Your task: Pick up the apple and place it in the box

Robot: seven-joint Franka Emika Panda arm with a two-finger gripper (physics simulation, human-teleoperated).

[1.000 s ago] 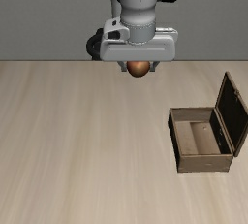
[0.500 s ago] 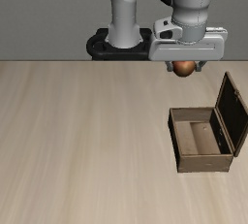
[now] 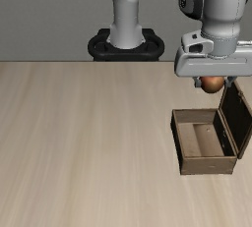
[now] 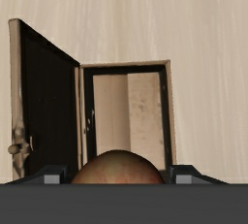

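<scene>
A reddish-brown apple [image 3: 209, 83] hangs in the air, held between the fingers of my gripper [image 3: 210, 82], which is shut on it. In the wrist view the apple [image 4: 116, 167] bulges up between the two fingertips [image 4: 50, 173]. The brown wooden box [image 3: 203, 141] stands open on the table at the exterior view's right, its lid [image 3: 235, 110] tilted up on the far right side. My hand hovers above the box's rear edge. Seen from the wrist, the box's open inside [image 4: 128, 112] lies straight below, with the dark lid [image 4: 46, 102] beside it.
The light wooden table [image 3: 79, 142] stretches wide to the exterior view's left of the box. The robot's black base [image 3: 123, 45] stands at the table's back edge.
My hand has carried the apple toward the exterior view's right and a little forward and lower, from near the robot's base to above the open box.
</scene>
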